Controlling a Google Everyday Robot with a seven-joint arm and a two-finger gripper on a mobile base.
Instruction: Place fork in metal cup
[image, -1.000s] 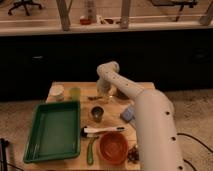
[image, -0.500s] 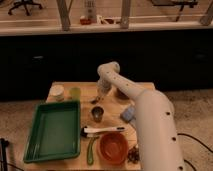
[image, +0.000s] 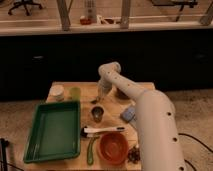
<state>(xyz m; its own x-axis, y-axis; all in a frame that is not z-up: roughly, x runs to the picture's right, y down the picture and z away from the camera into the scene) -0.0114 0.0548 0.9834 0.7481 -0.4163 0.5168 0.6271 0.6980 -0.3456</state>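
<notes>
The white arm reaches from the lower right across the wooden table (image: 112, 102) to its back. My gripper (image: 101, 93) points down at the arm's end, just behind the metal cup (image: 97, 113). The cup is small, steel and upright, with a dark inside, and stands mid-table. The fork (image: 95, 101) is a slim dark piece sticking out below the gripper to the left. It sits tilted near the table top, just behind the cup. The gripper appears shut on it.
A green tray (image: 54, 131) fills the left side. A white round container (image: 57, 91) and a yellow-green cup (image: 75, 93) stand at the back left. A white-handled tool (image: 102, 131), a green tool (image: 91, 150) and an orange bowl (image: 113, 147) lie in front. A blue-grey object (image: 129, 114) lies to the right.
The gripper and the fork have shifted a little left towards the cup. Nothing else has moved.
</notes>
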